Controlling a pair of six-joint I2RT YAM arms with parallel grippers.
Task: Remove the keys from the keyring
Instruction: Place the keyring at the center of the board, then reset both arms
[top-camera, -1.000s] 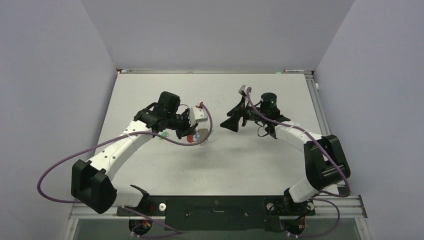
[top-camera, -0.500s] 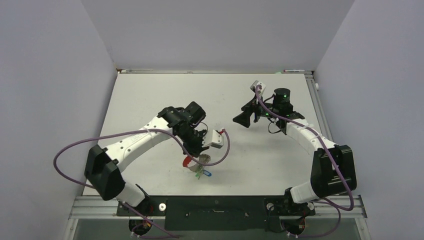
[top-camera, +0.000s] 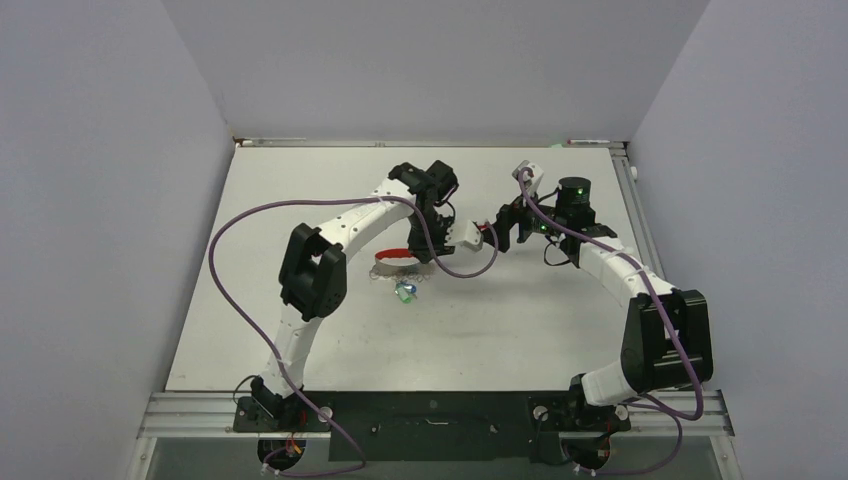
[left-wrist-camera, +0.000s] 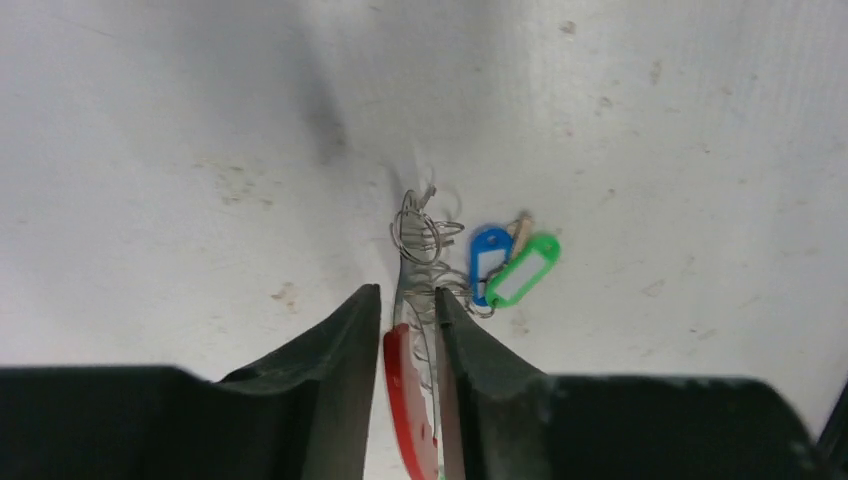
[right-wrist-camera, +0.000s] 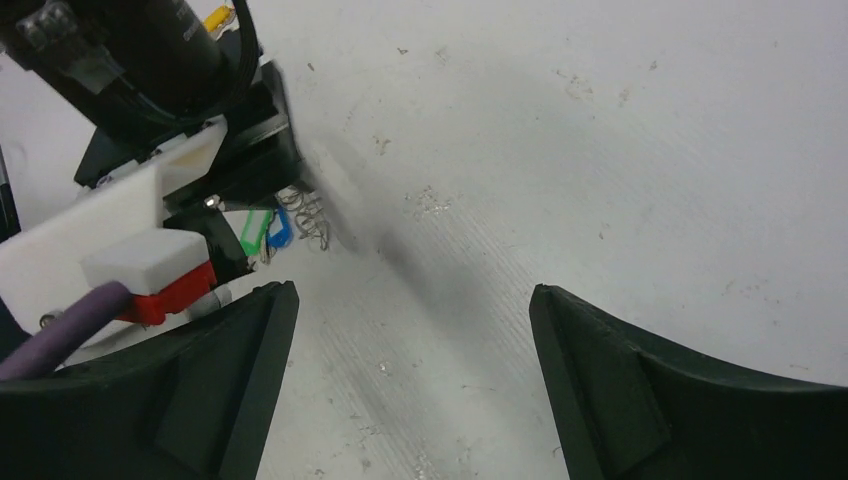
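the left gripper (left-wrist-camera: 408, 295) has its jaws drawn almost together but opening around the red strap (left-wrist-camera: 408, 405) of the keyring (left-wrist-camera: 422, 238); the strap runs back between the two dark fingers, and the ring's thin wire loops stick out just past the fingertips. the keys (top-camera: 405, 291) hang off those loops to one side, a blue tag (left-wrist-camera: 488, 262) and a green tag (left-wrist-camera: 522, 270) touching each other, clear of the jaws. whether the bunch rests on the surface or sits just above it i cannot tell. the right gripper (right-wrist-camera: 412, 292) has its jaws spread wide over bare table, pointed at the left wrist, near the tags but apart from them. in the top view the bunch is a little left of the middle of the white table (top-camera: 300, 330), which is scuffed and speckled with small marks. plain pale grey walls (top-camera: 430, 60) close it in on three sides, and a metal rail (top-camera: 680, 408) runs along the near edge
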